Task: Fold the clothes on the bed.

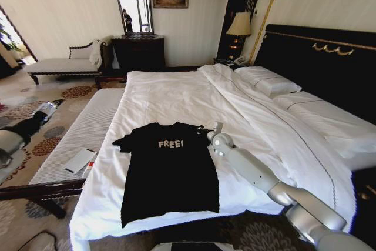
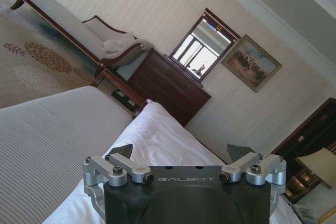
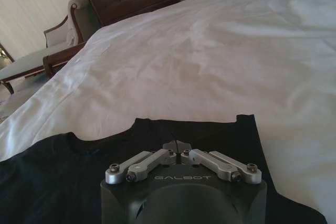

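black: one t-shirt (image 1: pixel 170 171) on one bed (image 1: pixel 176 95), right hand (image 3: pixel 177 149) pinching its sleeve.

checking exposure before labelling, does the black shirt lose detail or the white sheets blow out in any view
Head view: the black T-shirt reads almost flat black, only the white lettering stands out; the bed sheets keep their creases, though edges bow from the wide lens. Right wrist view: right gripper shut over the shirt's collar, sheet wrinkles clear. Left wrist view: left gripper open beside the bed, mirror glaring bright.
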Available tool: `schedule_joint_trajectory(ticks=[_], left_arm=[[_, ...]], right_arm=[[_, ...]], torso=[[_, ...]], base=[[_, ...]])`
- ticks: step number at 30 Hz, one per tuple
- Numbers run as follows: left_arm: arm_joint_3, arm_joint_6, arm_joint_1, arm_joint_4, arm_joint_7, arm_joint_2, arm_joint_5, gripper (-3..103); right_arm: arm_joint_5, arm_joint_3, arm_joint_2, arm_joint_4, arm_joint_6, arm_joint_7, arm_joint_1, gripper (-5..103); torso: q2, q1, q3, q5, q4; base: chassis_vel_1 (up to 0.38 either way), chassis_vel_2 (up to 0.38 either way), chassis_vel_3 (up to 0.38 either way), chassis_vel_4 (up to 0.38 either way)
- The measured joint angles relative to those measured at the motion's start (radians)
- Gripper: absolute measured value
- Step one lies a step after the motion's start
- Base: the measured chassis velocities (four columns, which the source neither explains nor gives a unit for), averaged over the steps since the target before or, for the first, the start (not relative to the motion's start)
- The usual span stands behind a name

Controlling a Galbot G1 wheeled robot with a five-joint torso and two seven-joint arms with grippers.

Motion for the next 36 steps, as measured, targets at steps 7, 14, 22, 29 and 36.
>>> schedule_joint_trajectory(ticks=[7,14,22,29,36], left_arm=[[0.006,0.000,-0.001,-0.001,0.000,0.001,0.004,100],[0.003,0.000,0.004,-0.001,0.000,0.004,0.004,100],[0.001,0.000,0.011,-0.004,0.000,0.006,0.004,100],[0.007,0.001,0.011,-0.010,0.000,0.008,0.007,100],[0.016,0.005,0.024,-0.023,0.000,-0.005,0.017,100]], right_arm=[[-0.011,-0.047,0.083,-0.036,0.042,-0.004,0.039,0],[-0.034,-0.076,0.131,-0.072,0.056,-0.003,0.051,0],[-0.064,-0.096,0.134,-0.073,0.057,-0.003,0.030,7],[-0.007,-0.099,0.096,0.016,0.052,0.011,-0.013,28],[0.137,-0.001,-0.004,0.084,0.013,0.089,-0.033,67]], torso=[[0.000,0.000,0.000,-0.0001,0.0003],[0.000,0.000,0.000,0.0000,0.0002],[0.000,0.000,0.000,0.0001,0.0002],[0.000,0.000,0.000,0.0001,-0.0001],[0.000,0.000,0.000,0.0002,0.0000]], base=[[0.000,0.000,0.000,0.000],[0.000,0.000,0.000,0.000],[0.000,0.000,0.000,0.000],[0.000,0.000,0.000,0.000],[0.000,0.000,0.000,0.000]])
